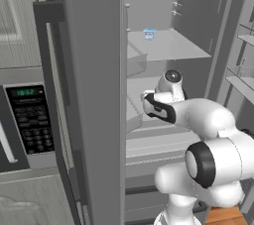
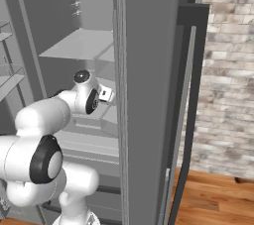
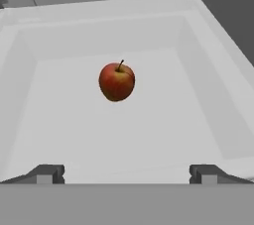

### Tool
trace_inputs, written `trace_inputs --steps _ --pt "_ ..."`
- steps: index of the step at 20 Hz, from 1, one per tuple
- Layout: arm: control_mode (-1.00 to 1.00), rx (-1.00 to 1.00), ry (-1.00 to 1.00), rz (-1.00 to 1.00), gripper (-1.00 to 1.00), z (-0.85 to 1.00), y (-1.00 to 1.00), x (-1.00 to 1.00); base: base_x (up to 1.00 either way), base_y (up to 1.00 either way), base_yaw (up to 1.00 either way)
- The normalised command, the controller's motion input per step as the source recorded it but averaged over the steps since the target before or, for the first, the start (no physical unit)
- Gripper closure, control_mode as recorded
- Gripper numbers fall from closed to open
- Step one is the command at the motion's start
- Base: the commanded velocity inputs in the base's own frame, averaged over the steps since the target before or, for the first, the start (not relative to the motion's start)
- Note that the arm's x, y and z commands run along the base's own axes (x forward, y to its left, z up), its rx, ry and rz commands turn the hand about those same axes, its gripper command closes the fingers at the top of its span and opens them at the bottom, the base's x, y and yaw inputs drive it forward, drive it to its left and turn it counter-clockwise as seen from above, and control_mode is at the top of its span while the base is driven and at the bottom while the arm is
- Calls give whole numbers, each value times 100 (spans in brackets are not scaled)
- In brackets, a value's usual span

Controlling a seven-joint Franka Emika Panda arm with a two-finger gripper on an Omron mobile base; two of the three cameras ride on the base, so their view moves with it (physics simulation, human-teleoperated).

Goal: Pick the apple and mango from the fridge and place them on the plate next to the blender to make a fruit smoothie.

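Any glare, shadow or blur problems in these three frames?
Hand view: flat, even light, no glare; the apple is sharp in its white bin, with hardly any shadow beneath it; the tool is open. Left base view: soft and low-detail; the small blue item on the shelf is too blurred to identify. Right base view: uniformly grey fridge interior, no highlights.

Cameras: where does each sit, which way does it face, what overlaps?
Left base view: behind the arm's left, facing the open fridge; white arm at lower right.
Right base view: behind the arm's right, facing the same fridge; arm at lower left, brick wall beside.
Hand view: on the hand, looking down into a white fridge bin at the apple; open fingers at bottom.
Both base views share fridge shelves and arm.
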Motion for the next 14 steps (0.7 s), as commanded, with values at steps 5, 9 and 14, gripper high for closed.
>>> trace_inputs --steps 5,9,14 --pt "-100 0 10 0 -100 -27 0 34 0 0 0" --pt "-100 0 8 0 -100 -3 0 28 0 0 0" --pt "-100 0 5 0 -100 -13 0 30 0 0 0"
